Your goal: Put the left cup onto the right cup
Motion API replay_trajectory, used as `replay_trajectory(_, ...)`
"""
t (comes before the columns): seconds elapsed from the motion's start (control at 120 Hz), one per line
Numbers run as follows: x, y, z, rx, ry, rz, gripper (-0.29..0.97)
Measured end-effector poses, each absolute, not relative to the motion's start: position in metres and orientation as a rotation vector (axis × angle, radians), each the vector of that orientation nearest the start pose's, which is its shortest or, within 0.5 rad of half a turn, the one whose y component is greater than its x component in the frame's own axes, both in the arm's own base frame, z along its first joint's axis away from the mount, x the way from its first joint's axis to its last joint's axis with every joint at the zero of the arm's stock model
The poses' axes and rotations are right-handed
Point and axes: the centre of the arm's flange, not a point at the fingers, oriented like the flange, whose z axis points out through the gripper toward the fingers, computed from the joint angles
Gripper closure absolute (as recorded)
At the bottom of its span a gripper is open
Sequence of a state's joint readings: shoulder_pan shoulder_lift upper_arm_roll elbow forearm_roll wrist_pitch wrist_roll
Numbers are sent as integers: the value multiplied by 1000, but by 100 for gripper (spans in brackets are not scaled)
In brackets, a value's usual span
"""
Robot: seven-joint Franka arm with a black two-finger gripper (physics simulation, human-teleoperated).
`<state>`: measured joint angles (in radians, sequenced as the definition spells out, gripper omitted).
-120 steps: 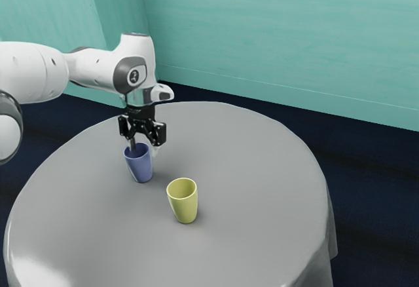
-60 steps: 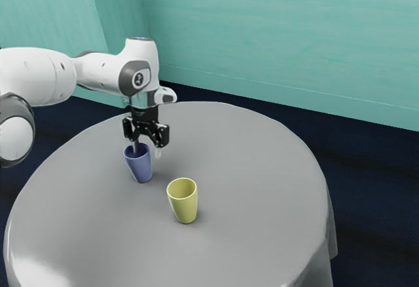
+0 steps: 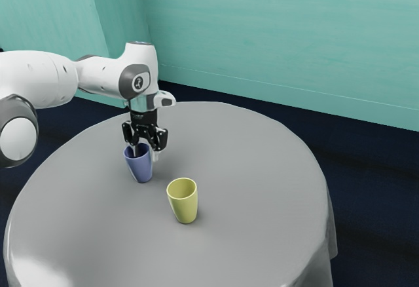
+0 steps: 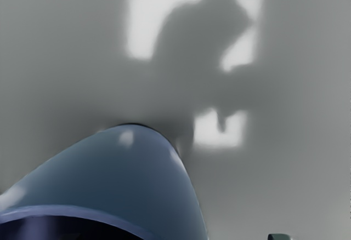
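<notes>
- Your tool (image 3: 145, 148) sits right at the rim of the blue cup (image 3: 139, 164), pointing straight down, on the rim's far side towards the exterior view's right.
- You cannot tell from these views whether the tool has closed on the cup wall or is just poised over it.
- Blue cup stands upright on the grey round bench (image 3: 262, 169), mouth up, base on the surface.
- Yellow cup (image 3: 182, 200) is also upright on the bench, nearer the camera and towards the exterior view's right of the blue cup. It is near the blue one but not touching, with bare bench between them.
- Your white arm (image 3: 72, 77) comes in from the exterior view's left, with the wrist bent down over the blue cup.
- In the wrist view the blue cup (image 4: 120, 185) looms large and blurred just under the hand, with its dark rim at the edge.
- Beyond it is grey bench (image 4: 307, 141) carrying the hand's dark shadow (image 4: 197, 86) across bright patches.
- Teal wall (image 3: 275, 31) stands behind the bench, and dark floor (image 3: 366, 169) surrounds it.
</notes>
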<state>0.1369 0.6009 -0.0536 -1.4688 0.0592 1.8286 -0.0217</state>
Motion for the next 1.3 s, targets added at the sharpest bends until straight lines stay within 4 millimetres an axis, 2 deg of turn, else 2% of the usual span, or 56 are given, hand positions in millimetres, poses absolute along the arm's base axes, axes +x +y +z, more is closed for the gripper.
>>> replay_trajectory(0.333,681,67,311,-3098,-132,374,43)
replay_trajectory(0.7,681,66,309,-3097,-128,379,54)
replay_trajectory(1.017,681,66,308,-3097,-128,380,69)
replay_trajectory(1.3,683,66,312,-3093,-125,368,76)
